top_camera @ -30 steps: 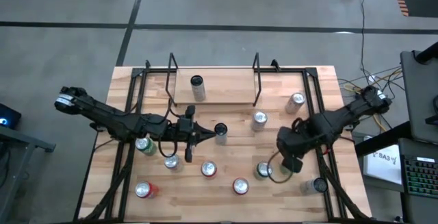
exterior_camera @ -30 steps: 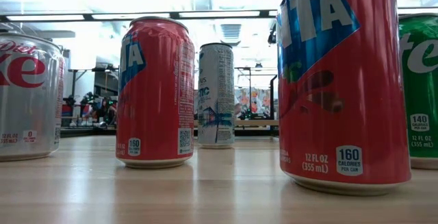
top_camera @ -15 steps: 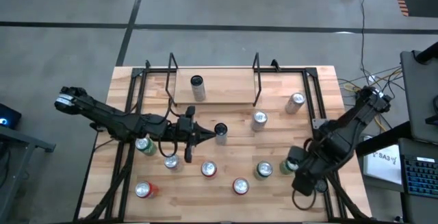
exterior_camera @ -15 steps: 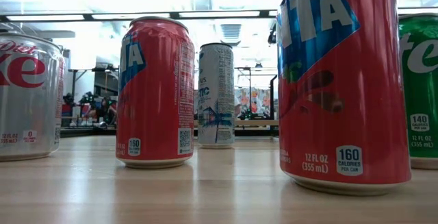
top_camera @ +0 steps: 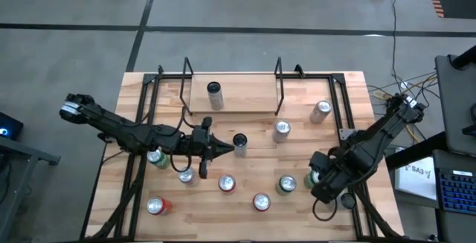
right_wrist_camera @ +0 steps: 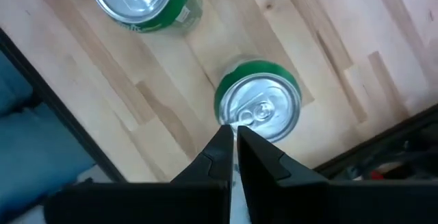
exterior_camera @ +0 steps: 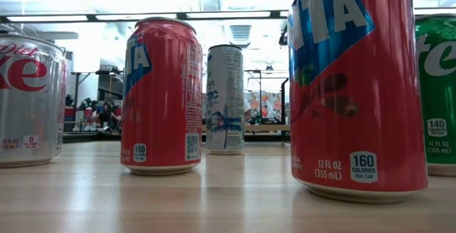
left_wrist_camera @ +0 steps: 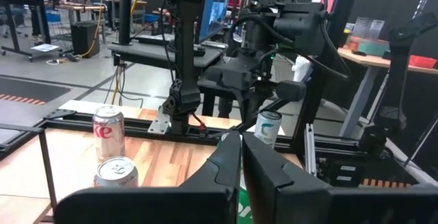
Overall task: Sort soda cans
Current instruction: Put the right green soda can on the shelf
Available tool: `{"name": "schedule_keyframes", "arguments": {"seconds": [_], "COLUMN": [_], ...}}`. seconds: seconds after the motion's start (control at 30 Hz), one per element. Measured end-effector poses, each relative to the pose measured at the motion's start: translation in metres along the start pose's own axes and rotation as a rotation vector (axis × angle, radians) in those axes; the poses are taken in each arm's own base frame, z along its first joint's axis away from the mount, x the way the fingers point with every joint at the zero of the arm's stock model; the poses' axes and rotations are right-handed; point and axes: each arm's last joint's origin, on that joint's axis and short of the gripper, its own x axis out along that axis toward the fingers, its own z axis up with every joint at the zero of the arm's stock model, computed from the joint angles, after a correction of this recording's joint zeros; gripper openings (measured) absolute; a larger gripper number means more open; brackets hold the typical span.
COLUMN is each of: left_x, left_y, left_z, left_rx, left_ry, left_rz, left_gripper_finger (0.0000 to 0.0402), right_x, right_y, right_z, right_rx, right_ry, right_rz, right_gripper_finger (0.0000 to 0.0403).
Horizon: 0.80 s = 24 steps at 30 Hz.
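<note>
My table [top_camera: 245,98] is a big wooden top with dark metal rails [top_camera: 146,102] along its sides, and my two dark arms reach in over it from either side. My left arm [top_camera: 119,128] stretches across the left part of the table, and my left gripper [top_camera: 223,150] has its fingers pressed together with nothing between them; it sits just beside a black can [top_camera: 239,140] near the middle. My right arm [top_camera: 372,143] comes in from the right edge, and my right gripper [right_wrist_camera: 233,138] is pinched tight too, holding nothing, and it hangs right above the silver top of a green can [right_wrist_camera: 259,107] near the right rail. Another green can [right_wrist_camera: 144,1] stands close by on the wood. The soda cans are spread over the table, all standing up: a silver one [top_camera: 215,93] alone on the raised board at the far side, two silver ones [top_camera: 282,129] toward the far right, and more along the near side, with a red one [top_camera: 156,206] in the near left corner. From table height I can read some writing. The biggest red can [exterior_camera: 356,83] shows the letters "NTA", then "12 FL OZ (355 mL)" and "160 CALORIES PER CAN". A second red can [exterior_camera: 162,94] shows "160" too. The silver can [exterior_camera: 30,101] at the left says "Diet" above big red letters. The green can [exterior_camera: 436,94] at the right shows "140". A pale tall can [exterior_camera: 225,97] stands farther back; its print is too small to read.
</note>
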Motion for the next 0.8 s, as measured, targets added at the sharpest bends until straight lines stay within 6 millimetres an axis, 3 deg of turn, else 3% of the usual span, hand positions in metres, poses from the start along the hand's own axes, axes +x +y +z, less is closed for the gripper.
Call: {"name": "schedule_keyframes", "arguments": {"seconds": [0.53,0.67,0.8], "left_x": [0.0,0.0,0.0], "left_y": [0.0,0.0,0.0], "left_z": [0.0008,0.0008,0.0008], "left_rx": [0.016,0.017,0.017], "left_ry": [-0.008,-0.008,-0.008], "left_rz": [0.0,0.0,0.0], "left_gripper_finger": [0.0,0.0,0.0], "right_x": [0.0036,0.0075,0.0104], "right_y": [0.002,0.0045,0.0063], "right_z": [0.0008,0.0018,0.0016], "right_rx": [-0.315,-0.291,-0.202], "right_ry": [0.011,0.01,0.028], "right_rz": [-0.015,-0.033,-0.038], "right_gripper_finger": [0.0017,0.0048,0.0109]}}
